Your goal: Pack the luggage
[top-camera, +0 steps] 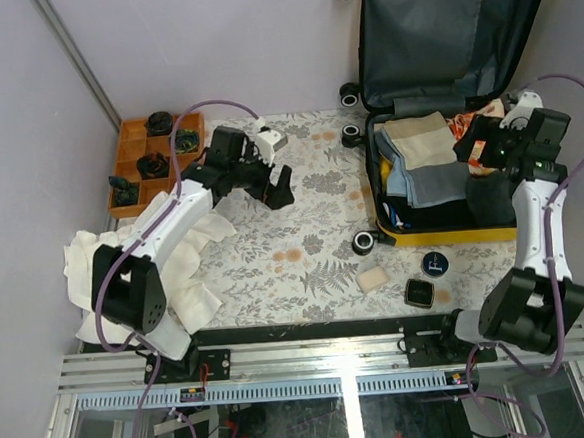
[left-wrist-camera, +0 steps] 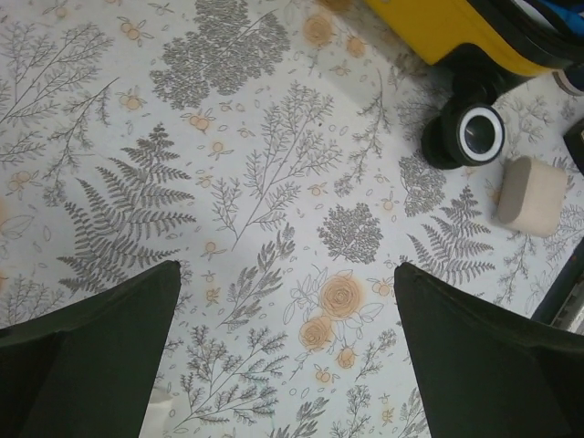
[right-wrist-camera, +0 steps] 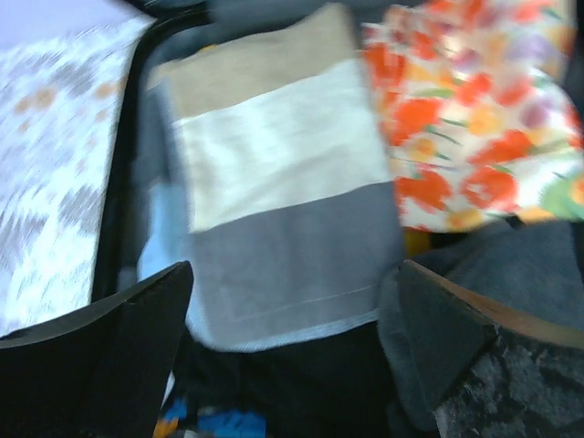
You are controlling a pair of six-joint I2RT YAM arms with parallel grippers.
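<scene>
one tablecloth [top-camera: 303, 233], luggage [top-camera: 449, 236], perhaps lilac walls [top-camera: 210, 44]

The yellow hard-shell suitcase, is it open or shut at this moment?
Open. The yellow hard-shell suitcase lies flat with its dark-lined lid swung back, and folded beige and grey cloths show inside it.

A floral-print covered table [top-camera: 303, 238] is noted. On it are set a yellow hard-shell suitcase [top-camera: 444, 235], orange compartment tray [top-camera: 126, 140], crumpled white cloth [top-camera: 84, 259] and small beige block [top-camera: 374, 278].
</scene>
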